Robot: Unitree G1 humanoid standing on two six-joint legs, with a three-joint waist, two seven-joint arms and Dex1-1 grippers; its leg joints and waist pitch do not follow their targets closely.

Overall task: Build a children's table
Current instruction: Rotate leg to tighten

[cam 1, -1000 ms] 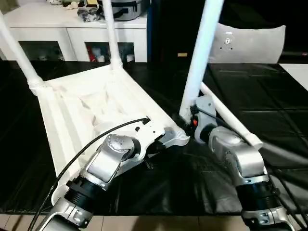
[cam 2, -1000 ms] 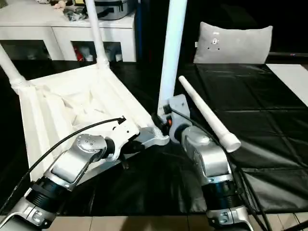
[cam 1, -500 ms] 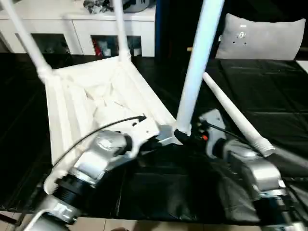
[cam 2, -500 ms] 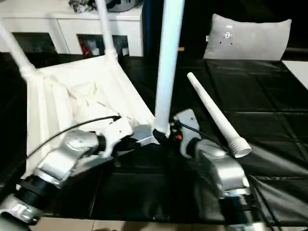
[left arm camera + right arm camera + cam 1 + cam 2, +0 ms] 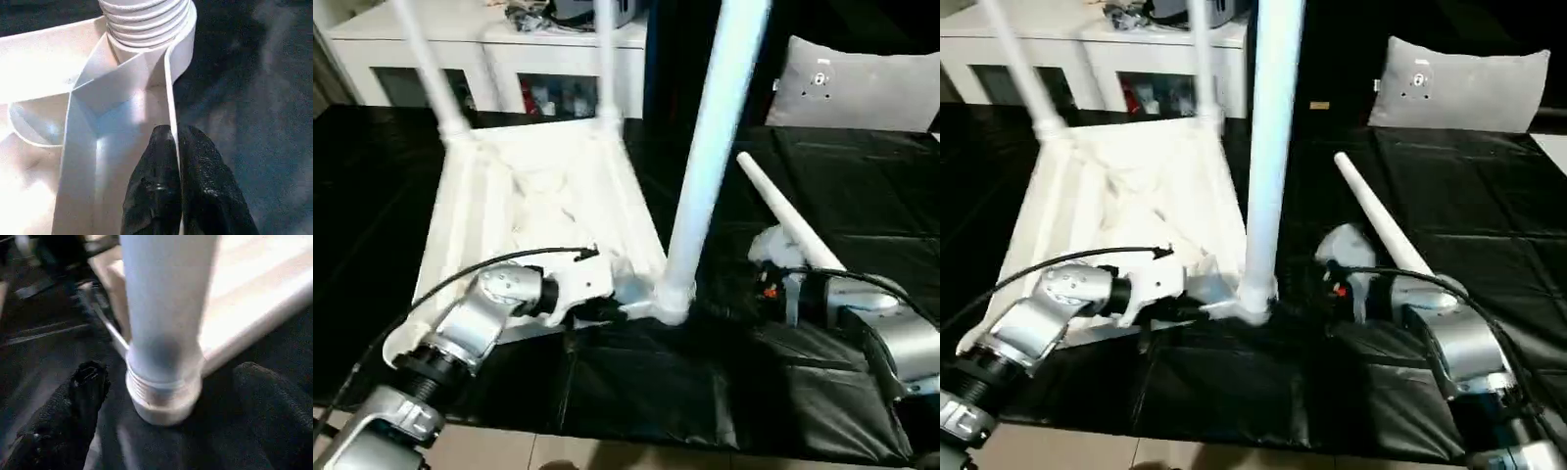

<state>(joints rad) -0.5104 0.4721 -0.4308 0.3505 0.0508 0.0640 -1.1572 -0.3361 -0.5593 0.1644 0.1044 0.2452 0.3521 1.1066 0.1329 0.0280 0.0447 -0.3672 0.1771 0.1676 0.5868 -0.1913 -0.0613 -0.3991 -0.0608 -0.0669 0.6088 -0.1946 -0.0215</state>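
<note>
While the tabletop (image 5: pixel 538 211) lies upside down on the black mat (image 5: pixel 705 392), you get a good look at its underside: all white plastic, ribbed with raised walls and diagonal braces, a round socket at each corner. Three legs stand upright in it. The near leg (image 5: pixel 705 157) is a long smooth tapered tube screwed into the corner closest to the robot, with thread ridges showing right at its base. The two far legs (image 5: pixel 431 69) rise from the back corners, toward the white cabinet (image 5: pixel 509 59) with glass doors. The fourth leg (image 5: pixel 788 230) lies loose on the mat just beside the tabletop, on its right side, slanting away from the near corner with its narrow tip pointing to the left of the grey cushion (image 5: pixel 862 88).

The left gripper (image 5: pixel 175 147) has its rough black fingers pressed together on the thin rim wall of the tabletop, just short of the near corner socket. The right gripper (image 5: pixel 166 396) is spread wide, one finger on either side of the near leg's base, and neither finger looks to be touching it
</note>
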